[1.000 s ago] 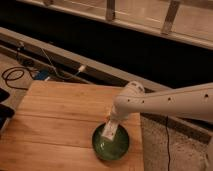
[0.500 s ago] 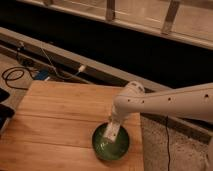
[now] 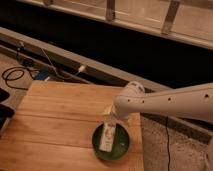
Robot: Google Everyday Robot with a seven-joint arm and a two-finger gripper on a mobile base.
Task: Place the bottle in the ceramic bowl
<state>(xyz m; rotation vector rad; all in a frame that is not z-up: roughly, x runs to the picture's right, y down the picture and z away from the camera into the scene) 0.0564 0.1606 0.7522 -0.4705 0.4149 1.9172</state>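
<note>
The dark-green ceramic bowl (image 3: pixel 120 148) sits on the wooden table near its front right corner. The whitish bottle (image 3: pixel 107 138) rests inside the bowl, slanted, with its lower end toward the front rim and its upper end toward the back rim. My gripper (image 3: pixel 110 120) hangs right above the bowl's back rim, at the bottle's upper end. It hangs from the white arm (image 3: pixel 170 104) that reaches in from the right. Where gripper and bottle meet is hidden.
The wooden table (image 3: pixel 55 120) stretches left of the bowl; its right edge runs close beside the bowl. Black cables (image 3: pixel 15 75) and a white plug (image 3: pixel 81 68) lie on the floor behind the table. A dark object (image 3: pixel 4 112) sits at the left edge.
The bottle was already in the bowl, held by the gripper, and now rests there. The gripper has opened wider but hardly moved.
</note>
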